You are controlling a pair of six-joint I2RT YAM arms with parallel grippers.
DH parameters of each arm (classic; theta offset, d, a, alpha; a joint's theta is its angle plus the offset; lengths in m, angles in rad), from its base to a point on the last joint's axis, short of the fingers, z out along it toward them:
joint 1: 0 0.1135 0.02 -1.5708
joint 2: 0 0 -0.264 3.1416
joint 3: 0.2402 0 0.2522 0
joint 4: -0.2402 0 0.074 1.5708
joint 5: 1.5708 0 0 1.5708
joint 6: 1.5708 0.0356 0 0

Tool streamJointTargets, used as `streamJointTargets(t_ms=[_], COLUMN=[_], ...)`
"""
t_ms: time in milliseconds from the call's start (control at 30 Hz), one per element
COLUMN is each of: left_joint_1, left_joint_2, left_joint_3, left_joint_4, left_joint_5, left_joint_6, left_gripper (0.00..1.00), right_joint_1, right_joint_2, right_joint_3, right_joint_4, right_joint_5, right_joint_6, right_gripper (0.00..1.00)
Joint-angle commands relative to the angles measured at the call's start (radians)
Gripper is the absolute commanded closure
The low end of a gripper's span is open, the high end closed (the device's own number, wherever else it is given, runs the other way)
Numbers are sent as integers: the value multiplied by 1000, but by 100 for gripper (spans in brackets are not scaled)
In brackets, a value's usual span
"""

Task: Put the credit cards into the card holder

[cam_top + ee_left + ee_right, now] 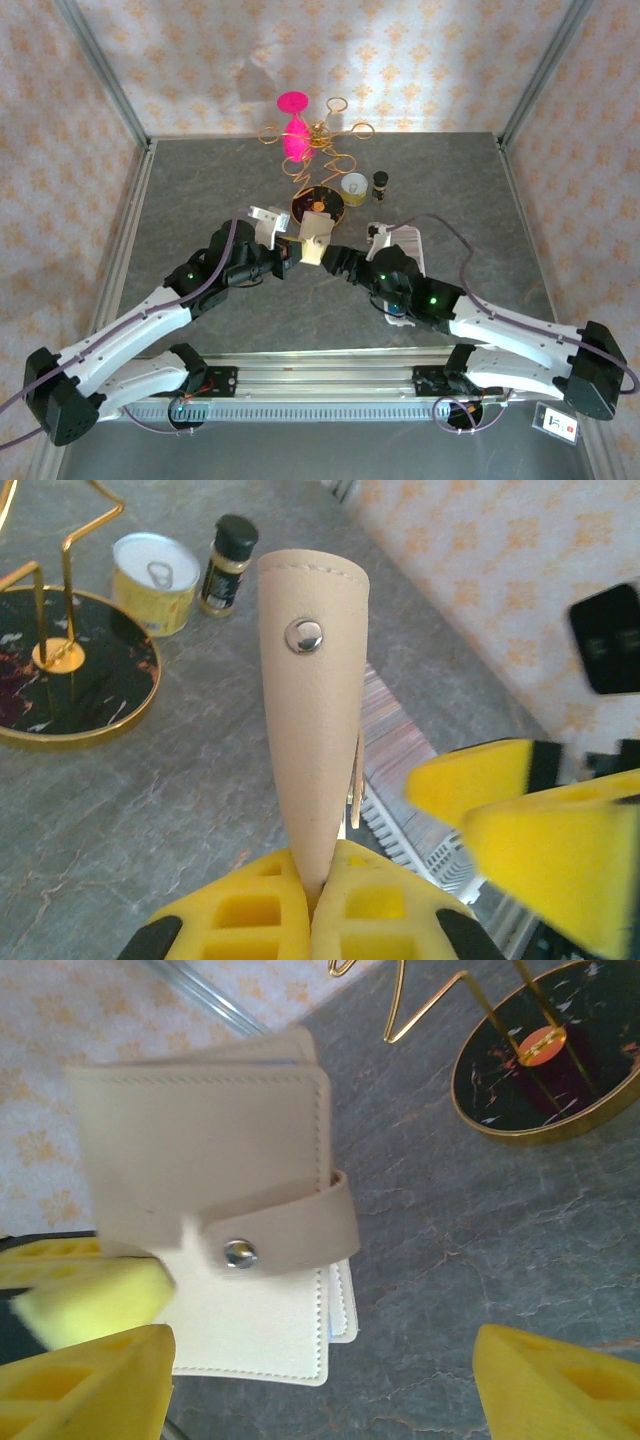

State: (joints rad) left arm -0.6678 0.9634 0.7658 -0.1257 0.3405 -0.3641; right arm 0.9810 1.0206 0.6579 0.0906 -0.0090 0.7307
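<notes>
The card holder (pixel 316 243), a cream-beige folding wallet, hangs above the table's middle with my left gripper (pixel 299 249) shut on its edge. In the left wrist view the card holder (pixel 310 730) stands edge-on, its snap tab up, pinched between my left gripper's (pixel 320 880) yellow fingers. In the right wrist view the card holder (pixel 215 1150) is unfastened, with the strap folded back over the cover. My right gripper (pixel 325 1350) stands open just below it, fingers wide apart and touching nothing. The credit cards are hidden; a faint bluish sliver shows between the wallet's layers, and I cannot tell what it is.
A long white ridged tray (pixel 402 242) lies under the right arm. Behind the grippers stand a gold wire stand on a black round base (pixel 318 206), a pink goblet (pixel 293 125), a small tin can (pixel 354 184) and a little dark bottle (pixel 381 181).
</notes>
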Motion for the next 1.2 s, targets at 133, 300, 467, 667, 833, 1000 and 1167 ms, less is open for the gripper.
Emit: streamJointTargets(t_ms=[133,300,467,667,833,1000,1167], left_joint_1=[-4,-4,-4,-4,-5,-4,-4], left_joint_2=[-46,-43,-56,-60,-40,-18,7], left_joint_3=[-26,-25,-27,-36,-22,-17,-20], left_joint_4=[89,92,88,82,39,15,13], left_joint_5=[55,59,67,24,-49,-94,-127], left_joint_6=[37,45,43,39,42,37,28], left_gripper=[100,100,100,100,100,100,100], right_joint_1=[5,5,-4,-24,-64,-68,-68], right_joint_2=[73,99,133,189,211,183,92], right_joint_3=[115,142,158,168,129,93,69], right_joint_4=[1,14,-50,-189,-296,-254,-164], right_joint_5=[-10,3,85,159,224,211,137], right_joint_6=[-39,-47,-20,77,179,185,118], right_gripper=[22,22,26,34,42,42,41])
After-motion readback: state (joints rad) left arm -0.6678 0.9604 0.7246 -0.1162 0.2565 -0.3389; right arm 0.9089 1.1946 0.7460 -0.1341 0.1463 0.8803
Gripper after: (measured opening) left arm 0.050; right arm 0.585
